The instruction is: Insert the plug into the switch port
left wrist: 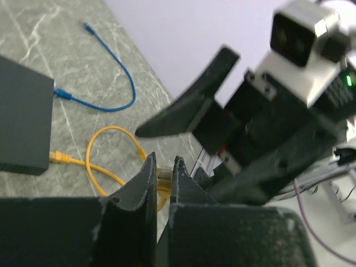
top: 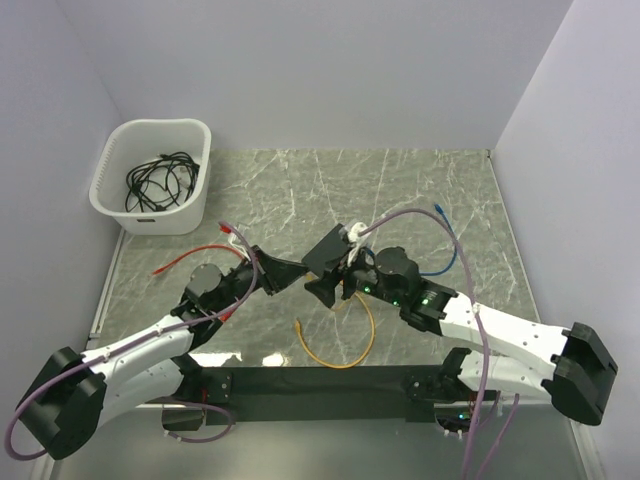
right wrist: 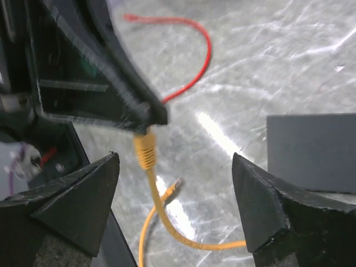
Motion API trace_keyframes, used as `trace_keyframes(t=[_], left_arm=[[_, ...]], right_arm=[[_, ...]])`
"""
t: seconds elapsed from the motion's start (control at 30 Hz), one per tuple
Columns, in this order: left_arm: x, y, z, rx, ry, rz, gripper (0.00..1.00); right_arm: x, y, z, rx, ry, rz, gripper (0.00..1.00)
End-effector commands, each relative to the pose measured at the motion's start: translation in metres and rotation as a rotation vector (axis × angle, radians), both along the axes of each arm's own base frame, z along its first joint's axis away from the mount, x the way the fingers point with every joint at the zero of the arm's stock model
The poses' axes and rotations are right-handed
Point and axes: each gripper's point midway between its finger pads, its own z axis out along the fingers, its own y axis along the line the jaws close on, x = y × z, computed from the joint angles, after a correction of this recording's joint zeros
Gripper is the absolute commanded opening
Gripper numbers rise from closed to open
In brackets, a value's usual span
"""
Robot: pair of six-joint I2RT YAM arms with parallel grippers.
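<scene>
The switch [top: 327, 254] is a flat black box in mid-table; it also shows at the left of the left wrist view [left wrist: 22, 119] and at the right of the right wrist view [right wrist: 311, 150]. My left gripper [top: 300, 275] is shut on the yellow cable's plug [left wrist: 164, 177], held above the table just left of the switch. The plug hangs below the left fingertips in the right wrist view [right wrist: 146, 150]. My right gripper [right wrist: 175, 206] is open and empty, its fingers either side of the hanging yellow cable [top: 345, 345], next to the switch.
The yellow cable's other end [right wrist: 173, 188] lies loose on the table. A blue cable [left wrist: 111, 94] runs from the switch's edge. A red cable [top: 190, 258] lies at the left. A white basket [top: 152, 176] of black cables stands at the back left.
</scene>
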Motion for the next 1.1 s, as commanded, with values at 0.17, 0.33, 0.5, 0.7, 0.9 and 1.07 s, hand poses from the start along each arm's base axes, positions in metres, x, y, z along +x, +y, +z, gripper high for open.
trace_keyframes(t=[0.17,0.33,0.5,0.7,0.9,1.07], left_arm=[[-0.046,0.005,0.076,-0.095,-0.483,-0.231,0.0],[-0.066,0.006,0.105,-0.157,-0.631,-0.313,0.0],[-0.062,0.003,0.107,-0.151,-0.635,-0.319,0.0],[-0.056,0.001,0.105,-0.141,-0.621,-0.311,0.0],[-0.052,-0.001,0.104,-0.142,-0.611,-0.305,0.0],[-0.051,-0.003,0.104,-0.144,-0.605,-0.31,0.01]], right_arm=[[-0.015,-0.02,0.079,0.315,-0.09,0.205,0.85],[-0.03,-0.016,0.087,0.339,-0.086,0.319,0.62],[-0.047,-0.012,0.091,0.368,-0.086,0.424,0.56],[-0.049,-0.009,0.099,0.383,-0.095,0.454,0.56],[-0.048,-0.002,0.101,0.382,-0.078,0.476,0.55],[-0.046,0.003,0.1,0.381,-0.068,0.473,0.53]])
